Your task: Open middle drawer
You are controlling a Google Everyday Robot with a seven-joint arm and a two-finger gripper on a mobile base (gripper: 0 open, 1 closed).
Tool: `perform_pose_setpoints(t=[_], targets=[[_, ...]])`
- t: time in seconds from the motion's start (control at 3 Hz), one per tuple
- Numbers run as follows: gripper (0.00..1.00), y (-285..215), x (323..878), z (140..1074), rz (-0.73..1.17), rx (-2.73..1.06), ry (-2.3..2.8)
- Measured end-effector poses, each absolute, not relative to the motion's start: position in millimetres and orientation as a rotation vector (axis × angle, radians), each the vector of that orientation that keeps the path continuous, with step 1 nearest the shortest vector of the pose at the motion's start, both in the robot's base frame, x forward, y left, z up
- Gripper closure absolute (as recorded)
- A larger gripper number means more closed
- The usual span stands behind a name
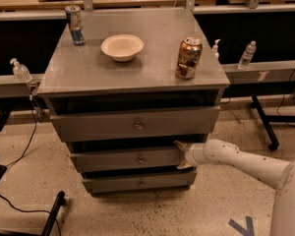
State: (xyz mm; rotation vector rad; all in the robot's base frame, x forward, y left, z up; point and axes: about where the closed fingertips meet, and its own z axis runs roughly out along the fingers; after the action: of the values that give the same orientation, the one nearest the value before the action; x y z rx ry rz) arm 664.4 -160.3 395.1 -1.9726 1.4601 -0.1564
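The gripper [181,155] is seen at the right end of the middle drawer [128,160], second below the worktop [88,68], jaws spread across its front, most likely clamped on it; a straight, level outward pull is advised.

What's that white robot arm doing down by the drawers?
The robot's gripper is at the right end of the middle drawer, trying to open it. The drawer's little knob is untouched. The drawer looks barely out, if at all. On the cabinet top sit a bowl, a brown can and a blue can.
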Motion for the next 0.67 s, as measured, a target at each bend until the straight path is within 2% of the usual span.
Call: perform_pose_setpoints(t=[0.67], targets=[[0.32,-160.2,664.3,395.1,-0.156,-1.973,1.46]])
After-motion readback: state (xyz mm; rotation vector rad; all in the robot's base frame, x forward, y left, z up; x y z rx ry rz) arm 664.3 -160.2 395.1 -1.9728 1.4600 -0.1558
